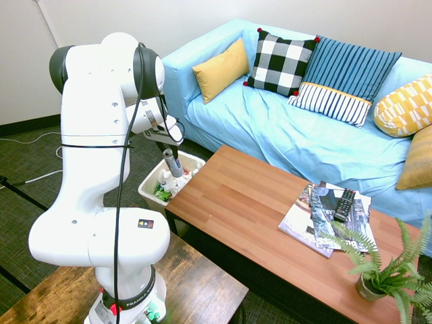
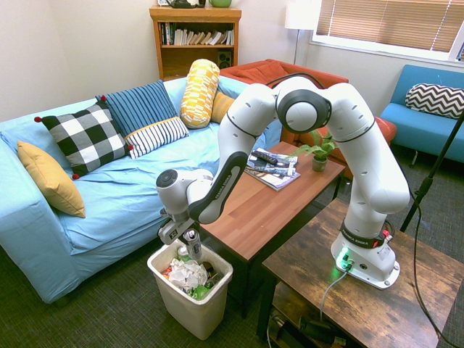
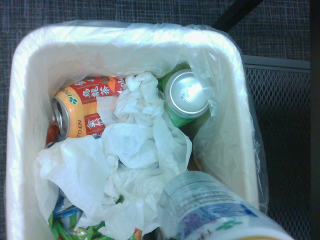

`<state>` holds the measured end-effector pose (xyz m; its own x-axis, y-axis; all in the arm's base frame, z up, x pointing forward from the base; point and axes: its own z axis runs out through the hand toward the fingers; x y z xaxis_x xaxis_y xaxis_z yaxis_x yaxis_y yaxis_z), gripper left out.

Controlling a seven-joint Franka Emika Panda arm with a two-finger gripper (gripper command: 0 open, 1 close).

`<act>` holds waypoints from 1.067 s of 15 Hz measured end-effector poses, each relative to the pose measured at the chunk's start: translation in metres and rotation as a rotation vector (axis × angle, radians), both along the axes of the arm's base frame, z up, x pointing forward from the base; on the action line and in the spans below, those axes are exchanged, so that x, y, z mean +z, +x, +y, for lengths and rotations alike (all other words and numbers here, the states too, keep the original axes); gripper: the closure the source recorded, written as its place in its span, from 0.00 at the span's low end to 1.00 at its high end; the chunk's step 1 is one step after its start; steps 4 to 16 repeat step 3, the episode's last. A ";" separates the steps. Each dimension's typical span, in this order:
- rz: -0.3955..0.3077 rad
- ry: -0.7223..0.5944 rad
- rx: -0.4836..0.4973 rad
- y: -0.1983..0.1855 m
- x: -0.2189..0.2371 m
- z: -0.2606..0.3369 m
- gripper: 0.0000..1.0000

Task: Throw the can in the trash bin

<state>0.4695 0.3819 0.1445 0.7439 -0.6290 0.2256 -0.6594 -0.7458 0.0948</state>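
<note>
You're holding the can (image 2: pixel 193 244) clamped in the gripper (image 2: pixel 190 239) right over the bin (image 2: pixel 190 308), so only the drop is remaining.

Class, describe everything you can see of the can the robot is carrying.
The can is small, silver-grey metal with dark print. It hangs tilted, clamped at its upper part by the shut gripper, directly over the open trash bin, above the crumpled white paper. It appears to touch nothing but the fingers. In the wrist view its pale printed side shows blurred.
</note>
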 end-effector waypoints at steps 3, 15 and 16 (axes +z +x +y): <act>-0.004 -0.010 -0.001 0.003 0.006 0.005 0.00; -0.004 -0.010 -0.001 0.003 0.006 0.005 0.00; -0.004 -0.010 -0.001 0.003 0.006 0.005 0.00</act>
